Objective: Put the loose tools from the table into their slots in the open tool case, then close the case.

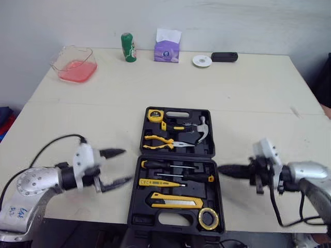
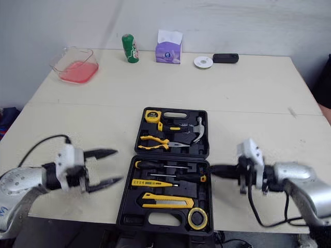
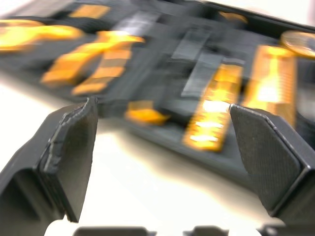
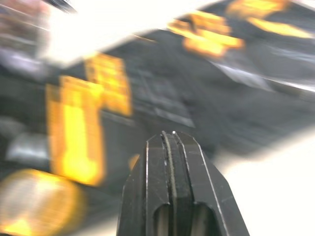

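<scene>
The open black tool case lies flat in the middle of the table, both halves showing. Its far half holds a yellow tape measure, pliers and a hammer. Its near half holds screwdrivers, a yellow utility knife and a yellow roll of tape. My left gripper hovers open just left of the case's near half, nothing between its fingers. My right gripper is shut and empty, its tip at the case's right edge.
At the table's far edge stand a clear tub with pink contents, a green can, a purple tissue box, a white disc and a small black box. The table's near edge runs close under both arms.
</scene>
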